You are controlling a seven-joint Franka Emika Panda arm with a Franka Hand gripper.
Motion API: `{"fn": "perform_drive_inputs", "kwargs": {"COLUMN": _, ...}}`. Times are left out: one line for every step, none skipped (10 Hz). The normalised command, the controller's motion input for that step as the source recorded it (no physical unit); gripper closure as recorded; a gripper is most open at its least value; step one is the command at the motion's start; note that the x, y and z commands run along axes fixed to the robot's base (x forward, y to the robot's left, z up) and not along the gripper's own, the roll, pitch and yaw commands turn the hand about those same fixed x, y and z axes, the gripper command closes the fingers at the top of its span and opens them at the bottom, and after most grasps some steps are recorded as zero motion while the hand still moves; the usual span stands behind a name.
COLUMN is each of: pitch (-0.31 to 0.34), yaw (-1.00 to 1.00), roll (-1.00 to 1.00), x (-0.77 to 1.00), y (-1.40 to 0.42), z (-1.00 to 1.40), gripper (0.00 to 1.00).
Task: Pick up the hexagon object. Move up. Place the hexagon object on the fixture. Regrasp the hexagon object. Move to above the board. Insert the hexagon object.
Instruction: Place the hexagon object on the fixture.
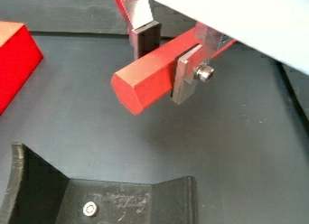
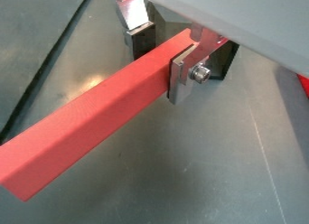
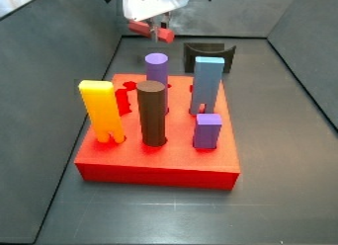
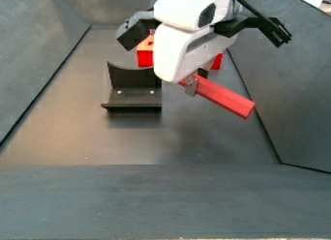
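Hexagon object, a long red bar, sits clamped near one end between the tool's silver fingers, lying roughly level and carried clear of the table; in a side view the bar juts out from under the white wrist, off the floor. You have the tool closed firmly on the piece, its dark pads pressed against opposite faces. Just below and beside it in a wrist view stands the fixture, the dark L-shaped bracket, empty, also seen left of the arm in a side view. Farther off, the red board carries its yellow, brown, purple and blue pegs.

By these pictures you look to be still lifting the piece, before setting it on the fixture. Your next move calls for bringing the bar over the bracket, lowering it until it rests in the angle, then releasing. Watch the long free end; it could catch the bracket wall.
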Motion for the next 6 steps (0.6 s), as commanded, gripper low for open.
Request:
{"fn": "perform_drive_inputs", "kwargs": {"pitch": 0.0, "yaw": 0.01, "roll": 0.01, "x": 0.0, "y": 0.0, "z": 1.0, "gripper": 1.0}}
{"fn": "perform_drive_inputs", "kwargs": {"pitch": 0.011, "yaw": 0.01, "roll": 0.02, "x": -0.01, "y": 0.0, "z": 1.0, "gripper": 1.0}}
{"fn": "perform_drive_inputs", "kwargs": {"pitch": 0.038, "yaw": 0.0, "roll": 0.05, "x": -0.02, "y": 0.0, "z": 1.0, "gripper": 1.0}}
{"fn": "perform_drive_inputs", "kwargs": {"pitch": 0.056, "yaw": -0.01, "roll": 0.07, "x": -0.02, "y": 0.0, "z": 1.0, "gripper": 1.0}}
{"fn": "perform_drive_inputs", "kwargs": {"pitch": 0.074, "yaw": 0.0, "roll": 0.09, "x": -0.02, "y": 0.0, "z": 1.0, "gripper": 1.0}}
{"fn": "perform_drive_inputs", "kwargs": {"pitch": 0.076, "yaw": 0.0, "roll": 0.1, "x": -0.02, "y": 0.0, "z": 1.0, "gripper": 1.0}}
